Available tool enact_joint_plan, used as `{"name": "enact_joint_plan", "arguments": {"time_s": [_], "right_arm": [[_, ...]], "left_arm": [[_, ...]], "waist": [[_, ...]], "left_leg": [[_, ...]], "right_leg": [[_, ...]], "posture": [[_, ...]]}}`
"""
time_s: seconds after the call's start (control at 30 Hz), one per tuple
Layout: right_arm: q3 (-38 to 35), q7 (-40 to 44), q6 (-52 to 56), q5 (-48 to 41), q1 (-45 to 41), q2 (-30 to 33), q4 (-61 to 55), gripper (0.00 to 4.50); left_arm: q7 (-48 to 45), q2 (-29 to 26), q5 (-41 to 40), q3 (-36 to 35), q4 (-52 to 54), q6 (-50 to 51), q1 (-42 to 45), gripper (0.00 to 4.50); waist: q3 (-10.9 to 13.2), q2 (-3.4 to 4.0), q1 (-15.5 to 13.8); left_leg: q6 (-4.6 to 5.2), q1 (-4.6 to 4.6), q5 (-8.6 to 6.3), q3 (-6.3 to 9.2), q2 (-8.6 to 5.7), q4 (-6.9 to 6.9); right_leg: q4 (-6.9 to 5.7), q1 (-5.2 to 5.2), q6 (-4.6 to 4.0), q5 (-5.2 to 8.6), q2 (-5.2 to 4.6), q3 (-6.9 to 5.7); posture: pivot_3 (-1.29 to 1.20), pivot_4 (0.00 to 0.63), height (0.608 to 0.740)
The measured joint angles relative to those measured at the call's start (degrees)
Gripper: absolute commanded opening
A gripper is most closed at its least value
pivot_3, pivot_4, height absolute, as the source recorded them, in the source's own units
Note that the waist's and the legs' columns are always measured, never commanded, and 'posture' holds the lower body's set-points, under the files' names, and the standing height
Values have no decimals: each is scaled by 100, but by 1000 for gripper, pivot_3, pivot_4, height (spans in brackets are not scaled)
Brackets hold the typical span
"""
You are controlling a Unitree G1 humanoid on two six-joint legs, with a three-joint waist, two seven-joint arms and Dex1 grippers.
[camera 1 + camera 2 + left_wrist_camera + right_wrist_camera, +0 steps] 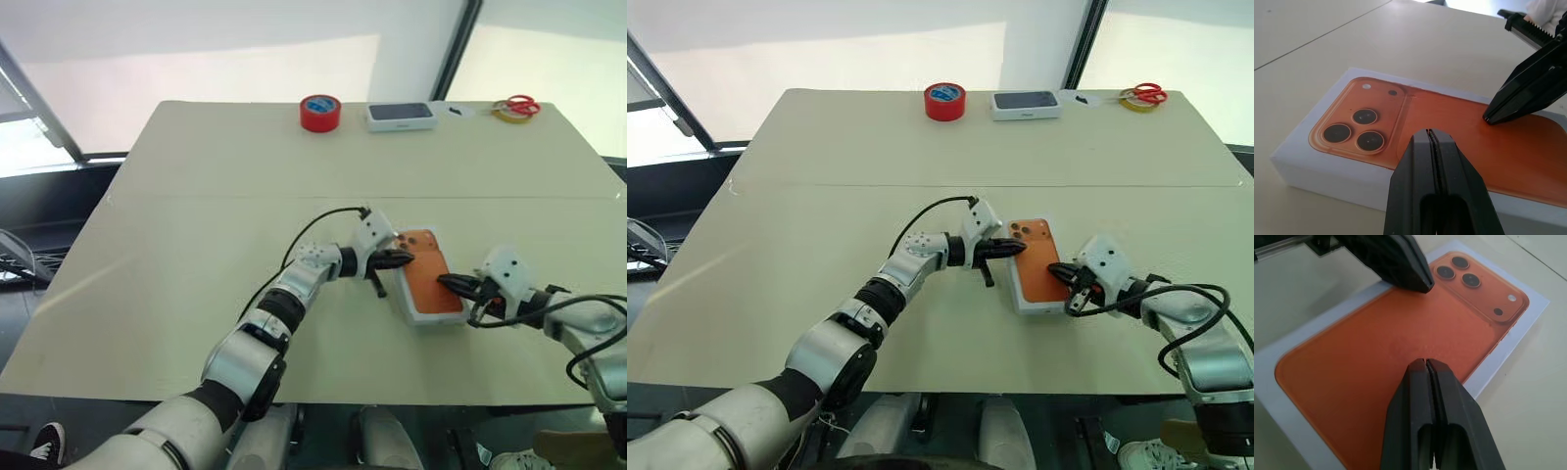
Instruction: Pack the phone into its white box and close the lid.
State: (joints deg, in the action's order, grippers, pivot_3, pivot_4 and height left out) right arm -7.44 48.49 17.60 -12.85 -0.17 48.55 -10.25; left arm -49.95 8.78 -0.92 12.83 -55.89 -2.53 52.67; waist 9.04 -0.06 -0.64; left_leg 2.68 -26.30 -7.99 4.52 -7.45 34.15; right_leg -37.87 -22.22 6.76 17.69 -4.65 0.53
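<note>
Orange, smooth and round-cornered, the phone (1459, 142) with three lenses is a flat picture on the lid of the shallow white cardboard box (1317, 169) on the matte beige desk (196, 196), between both pairs of black fingers: left fingers (1432, 166) closed beside it, right fingers (1427, 396) closed over its surface.

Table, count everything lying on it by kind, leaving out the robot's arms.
Tape rolls: 2, a red tape roll and a yellow tape roll
Boxes: 2, the white box and a dark-topped box
Phones: 0, the orange phone is only a picture on the white box
Scissors: 1, red-handled scissors
Total: 5
</note>
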Motion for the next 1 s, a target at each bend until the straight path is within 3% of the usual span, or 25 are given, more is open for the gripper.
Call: {"name": "enact_joint_plan", "arguments": {"time_s": [0.03, 0.1, 0.13, 0.33, 0.37, 0.57, 0.77, 1.0], "right_arm": [[31, -31, 2, 63, -1, -7, -25, 16], [-14, -42, 207, -32, -4, -59, -70, 550], [-96, -14, 351, -188, -31, -123, -71, 910], [-261, 147, 878, -997, -387, -490, -67, 3876], [-339, 198, 885, -1085, -466, -475, -67, 4388], [-863, 768, 503, -1327, -478, -188, 22, 4456], [-1270, 1339, -257, -1099, -139, 318, 678, 4456], [-1403, 1725, -710, -1023, -119, 471, 1688, 4456]], "left_arm": [[-21, -6, 21, -3, 0, 60, 0, 257], [-159, -40, -26, -37, 33, 220, -1, 877], [-212, -39, -97, -79, 57, 321, -3, 1421], [-331, -558, -326, -361, 603, 340, -239, 4307], [-450, -739, -379, -412, 839, 353, -371, 4500], [-877, -1871, -613, -580, 2250, 701, -1202, 4500], [-1002, -3205, -1304, -1263, 3916, 1968, -1977, 4500], [-1362, -4339, -1685, -1724, 4570, 2243, -3244, 4500]], "waist": [[-8, -10, -6], [-13, -19, -6], [-15, -23, -7], [-10, -14, 38], [-10, -14, 39], [-9, -11, -27], [-12, -4, -4], [-16, 17, 17]], "left_leg": [[0, 5, 0, 4, 1, 0], [0, 5, 0, 5, 0, 2], [0, 5, 0, 6, 0, 2], [0, -21, 1, 2, -1, -4], [0, -20, 1, 2, 0, -5], [-2, -12, 1, 3, -2, -1], [-2, -5, 0, 2, 0, -8], [-3, -3, 0, -7, 3, -24]], "right_leg": [[1, 8, 0, 1, 1, -3], [4, 12, -1, 1, 1, -3], [6, 14, -1, 1, 0, -4], [-10, -8, 0, 0, 0, 4], [-11, -12, 0, 0, 1, 4], [-8, -14, -1, 0, -1, 3], [-8, -16, -3, 0, 0, 7], [-8, -25, -8, 3, 0, 20]], "posture": [[0, 150, 740], [0, 150, 740], [0, 150, 740], [0, 150, 740], [0, 150, 740], [0, 150, 740], [0, 150, 740], [0, 150, 740]]}}
